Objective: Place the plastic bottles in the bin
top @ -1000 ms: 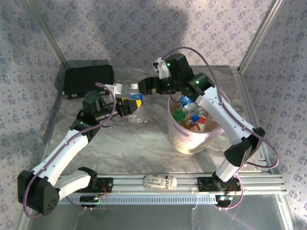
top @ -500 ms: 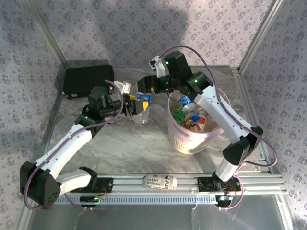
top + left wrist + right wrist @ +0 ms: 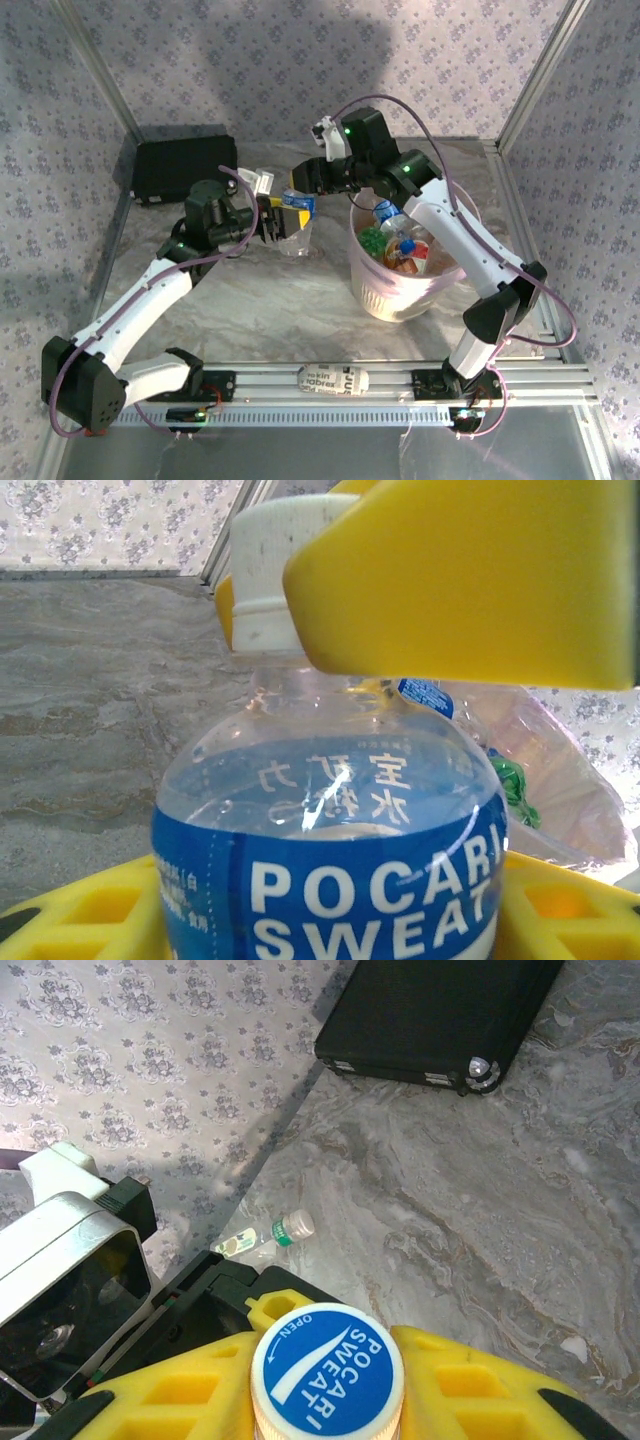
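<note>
Bottle under handling (image 3: pixel 295 225): clear plastic, blue label wrap with white "POCARI SWEAT" lettering (image 3: pixel 330 880), white-sided cap whose blue top carries the same name (image 3: pixel 327 1368). It stands upright just left of the bin (image 3: pixel 400 298), apart from its wall; whether its base touches the table I cannot tell. The bin is a pale pink translucent bucket with a ribbed lower part, and it holds a heap of other bottles (image 3: pixel 398 245), red and blue caps among them and one green bottle (image 3: pixel 372 240); the left wrist view shows its wall (image 3: pixel 565 780) behind the label. Outside the bin, a small white-capped bottle (image 3: pixel 268 1236) lies on its side at the foot of the patterned wall. A black case (image 3: pixel 185 165) sits far left of the bin, by the back wall. Left arm: stretched diagonally from its base toward the bin, wrist level, left gripper (image 3: pixel 272 218) pointing at the bin with its yellow fingers (image 3: pixel 90 910) clamped on either side of the bottle's body. Right arm: rises beside the bin, arches over its far rim, and the right gripper (image 3: pixel 298 193) comes down onto the bottle's top, fingers (image 3: pixel 480 1392) closing on the cap from both sides.
</note>
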